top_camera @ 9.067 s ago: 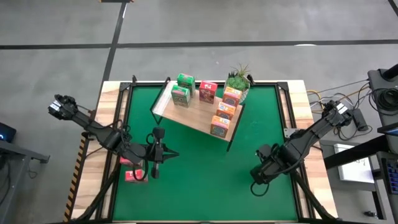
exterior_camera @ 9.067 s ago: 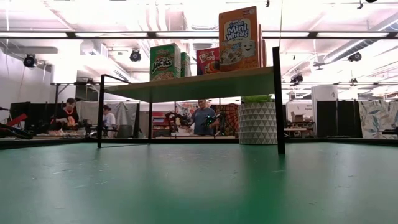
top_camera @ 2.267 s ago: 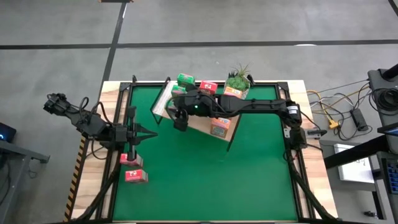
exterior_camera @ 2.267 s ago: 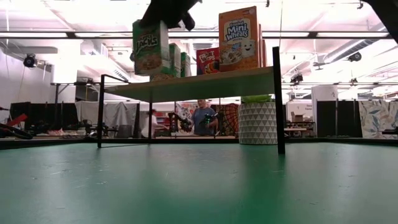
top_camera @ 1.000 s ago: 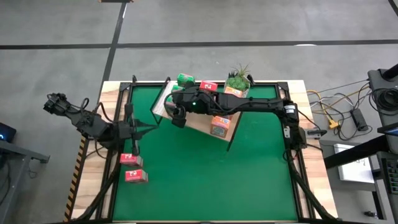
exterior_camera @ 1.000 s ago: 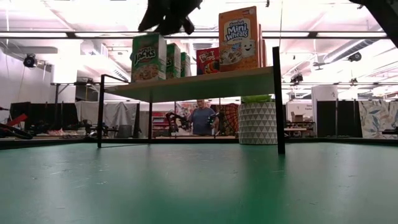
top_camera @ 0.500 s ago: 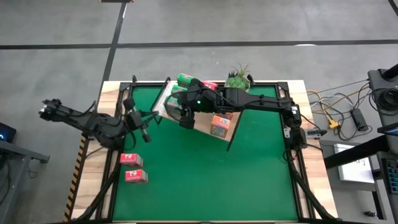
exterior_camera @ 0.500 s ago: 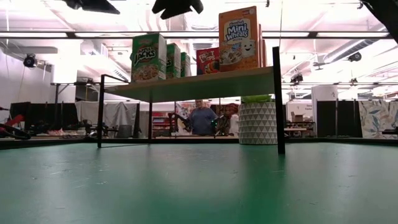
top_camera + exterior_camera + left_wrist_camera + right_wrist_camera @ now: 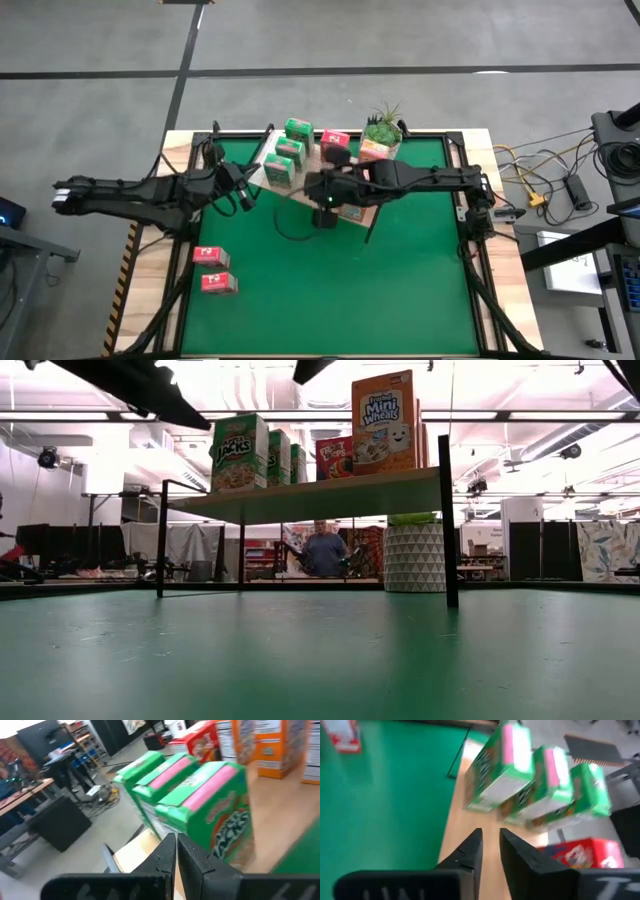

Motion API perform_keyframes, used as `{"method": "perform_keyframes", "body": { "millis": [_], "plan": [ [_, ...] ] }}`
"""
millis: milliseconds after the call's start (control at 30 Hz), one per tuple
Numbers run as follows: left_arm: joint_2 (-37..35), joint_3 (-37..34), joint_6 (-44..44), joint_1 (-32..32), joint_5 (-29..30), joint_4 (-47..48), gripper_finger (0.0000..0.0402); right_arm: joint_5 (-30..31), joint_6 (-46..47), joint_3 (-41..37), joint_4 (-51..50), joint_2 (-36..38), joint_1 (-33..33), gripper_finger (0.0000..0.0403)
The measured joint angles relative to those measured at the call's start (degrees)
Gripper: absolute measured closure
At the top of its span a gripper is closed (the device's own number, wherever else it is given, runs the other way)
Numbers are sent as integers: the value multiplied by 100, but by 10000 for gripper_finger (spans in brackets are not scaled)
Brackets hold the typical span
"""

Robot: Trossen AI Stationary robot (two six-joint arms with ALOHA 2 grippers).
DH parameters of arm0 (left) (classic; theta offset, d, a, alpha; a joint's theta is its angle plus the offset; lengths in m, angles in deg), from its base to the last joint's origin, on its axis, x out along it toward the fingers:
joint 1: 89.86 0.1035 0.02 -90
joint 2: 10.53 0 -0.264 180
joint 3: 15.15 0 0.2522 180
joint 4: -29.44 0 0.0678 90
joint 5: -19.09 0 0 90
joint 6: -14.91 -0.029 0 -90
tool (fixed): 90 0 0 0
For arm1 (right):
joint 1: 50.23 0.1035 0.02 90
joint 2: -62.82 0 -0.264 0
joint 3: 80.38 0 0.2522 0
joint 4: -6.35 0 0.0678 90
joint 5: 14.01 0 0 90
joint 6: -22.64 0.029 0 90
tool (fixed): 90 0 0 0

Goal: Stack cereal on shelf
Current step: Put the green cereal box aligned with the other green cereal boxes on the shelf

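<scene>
The right gripper [image 9: 326, 214] has left the green cereal box [image 9: 283, 172] on the shelf [image 9: 318, 192] and drawn back to the right, still over the shelf, its fingers narrowed. The left gripper [image 9: 245, 196] has swung from the two red boxes [image 9: 211, 270] up to the shelf's left corner.

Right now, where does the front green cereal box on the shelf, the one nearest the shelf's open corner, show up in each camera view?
High view: front green cereal box at the shelf's left end.
Low view: leftmost box on the shelf.
Left wrist view: nearest green box, just beyond the fingers.
Right wrist view: green box nearest the green mat.
Shared landmark: the row of three green boxes; the red box behind them.
</scene>
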Motion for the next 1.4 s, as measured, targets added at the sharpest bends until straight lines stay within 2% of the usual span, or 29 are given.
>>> {"method": "perform_keyframes", "body": {
  "millis": [300, 767, 1033, 1200, 1400],
  "plan": [
    [278, -50, -4, 143, -299, -309, 402, 10, 378, -7, -438, 0, 513, 388],
    [401, 158, 272, 133, -288, -114, 402, 12, 543, -68, -390, 4, 744, 392],
    [366, 215, 629, -2, -299, 244, 402, 207, -33, -497, 580, 7, 435, 392],
    [362, 215, 702, -171, -392, 344, 402, 203, -384, -866, 1292, 7, 13, 392],
    [362, 215, 797, -306, -502, 509, 402, 120, -449, -1151, 1597, 3, -503, 392]
  ]
}}
